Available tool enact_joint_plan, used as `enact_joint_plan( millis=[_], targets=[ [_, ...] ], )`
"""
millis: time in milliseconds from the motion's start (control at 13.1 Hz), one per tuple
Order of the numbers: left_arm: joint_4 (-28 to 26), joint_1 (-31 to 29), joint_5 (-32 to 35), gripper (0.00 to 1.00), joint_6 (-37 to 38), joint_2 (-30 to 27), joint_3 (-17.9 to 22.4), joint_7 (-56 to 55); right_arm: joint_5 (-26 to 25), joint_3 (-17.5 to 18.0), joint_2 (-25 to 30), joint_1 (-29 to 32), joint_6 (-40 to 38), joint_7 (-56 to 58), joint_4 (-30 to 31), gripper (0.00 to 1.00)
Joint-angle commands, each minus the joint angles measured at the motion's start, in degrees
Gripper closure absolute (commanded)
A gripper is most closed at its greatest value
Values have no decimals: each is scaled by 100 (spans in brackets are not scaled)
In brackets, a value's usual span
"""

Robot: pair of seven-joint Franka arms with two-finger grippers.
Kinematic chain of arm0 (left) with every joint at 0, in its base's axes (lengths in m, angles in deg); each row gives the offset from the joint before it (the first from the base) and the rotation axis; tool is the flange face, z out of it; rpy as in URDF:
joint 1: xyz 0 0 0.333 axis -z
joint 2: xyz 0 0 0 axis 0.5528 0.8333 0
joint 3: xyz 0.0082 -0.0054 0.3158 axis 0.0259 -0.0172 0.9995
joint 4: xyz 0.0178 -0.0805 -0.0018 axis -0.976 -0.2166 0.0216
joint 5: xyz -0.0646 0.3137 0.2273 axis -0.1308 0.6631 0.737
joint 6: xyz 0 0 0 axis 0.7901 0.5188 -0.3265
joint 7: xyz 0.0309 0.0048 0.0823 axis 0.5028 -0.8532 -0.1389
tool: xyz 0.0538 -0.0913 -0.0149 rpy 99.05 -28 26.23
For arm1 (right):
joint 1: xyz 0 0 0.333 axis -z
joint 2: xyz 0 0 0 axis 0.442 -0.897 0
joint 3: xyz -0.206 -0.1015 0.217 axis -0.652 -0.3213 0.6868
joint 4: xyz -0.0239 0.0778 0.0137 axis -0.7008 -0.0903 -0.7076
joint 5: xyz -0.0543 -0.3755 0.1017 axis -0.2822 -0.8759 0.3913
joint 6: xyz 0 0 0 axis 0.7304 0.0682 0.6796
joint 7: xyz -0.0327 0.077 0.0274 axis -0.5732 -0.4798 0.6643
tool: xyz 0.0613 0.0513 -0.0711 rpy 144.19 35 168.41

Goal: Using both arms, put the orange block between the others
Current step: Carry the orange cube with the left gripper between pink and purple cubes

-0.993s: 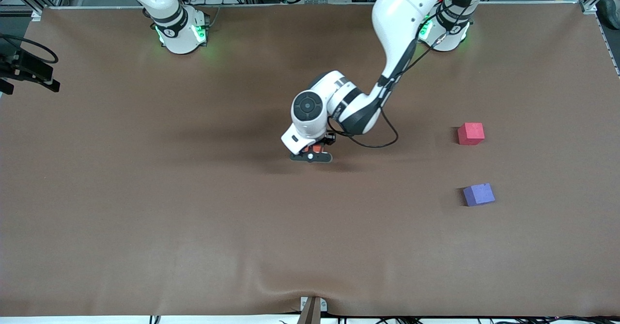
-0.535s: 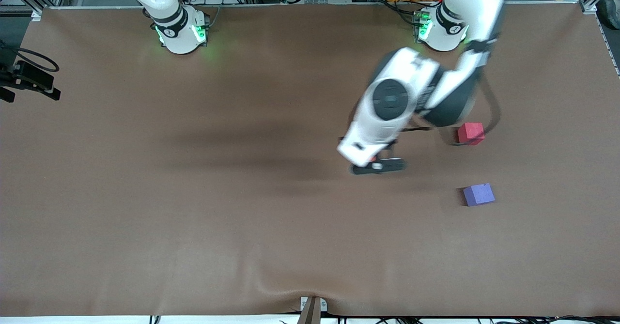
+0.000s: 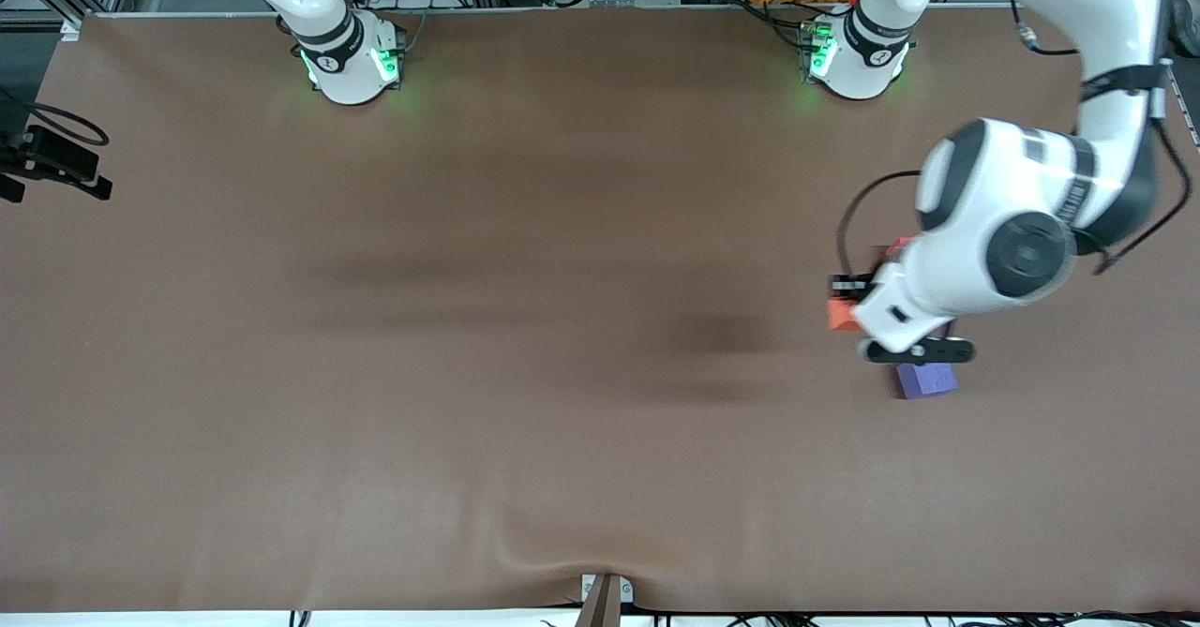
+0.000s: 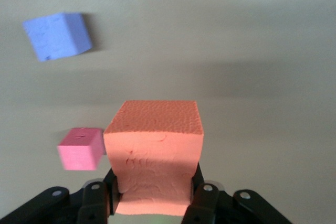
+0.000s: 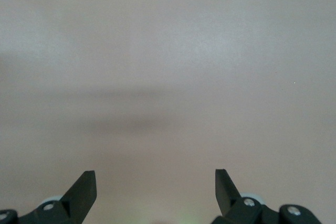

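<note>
My left gripper [image 4: 154, 192] is shut on the orange block [image 4: 155, 150], and its black fingers [image 4: 195, 188] press two facing sides of it. In the front view the orange block [image 3: 841, 314] hangs in the air at the left arm's end of the table, close to the two other cubes. The purple-blue cube [image 3: 928, 380] peeks out from under the left wrist [image 3: 984, 261]. Only a sliver of the pinkish-red cube [image 3: 902, 245] shows. The left wrist view has the purple-blue cube [image 4: 56, 36] and the pinkish-red cube [image 4: 80, 149] apart on the table. My right gripper [image 5: 155, 182] is open over bare table, and that arm waits.
A brown mat [image 3: 469, 374] covers the table and has a wrinkle [image 3: 562, 552] near the front edge. The black device with cables [image 3: 56, 163] at the right arm's end of the table is my right gripper. The two arm bases [image 3: 349, 60] [image 3: 855, 51] stand along the table's edge farthest from the front camera.
The left arm has swung from the middle of the table to its own end, carrying the orange block to the two cubes. The cubes have not moved.
</note>
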Motion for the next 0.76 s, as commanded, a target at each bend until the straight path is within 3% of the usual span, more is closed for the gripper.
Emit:
enact_joint_plan(
  millis=[0, 382, 688],
  targets=[
    [-747, -543, 10, 80, -262, -341, -75, 665, 80, 47, -7, 79, 26, -82, -17, 0],
    [-1872, -1168, 274, 79, -1719, -394, -75, 844, 80, 47, -7, 71, 26, -91, -17, 0],
    [-2164, -1195, 265, 79, -2424, -184, -57, 703, 80, 47, -16, 71, 26, -91, -17, 0]
  ],
)
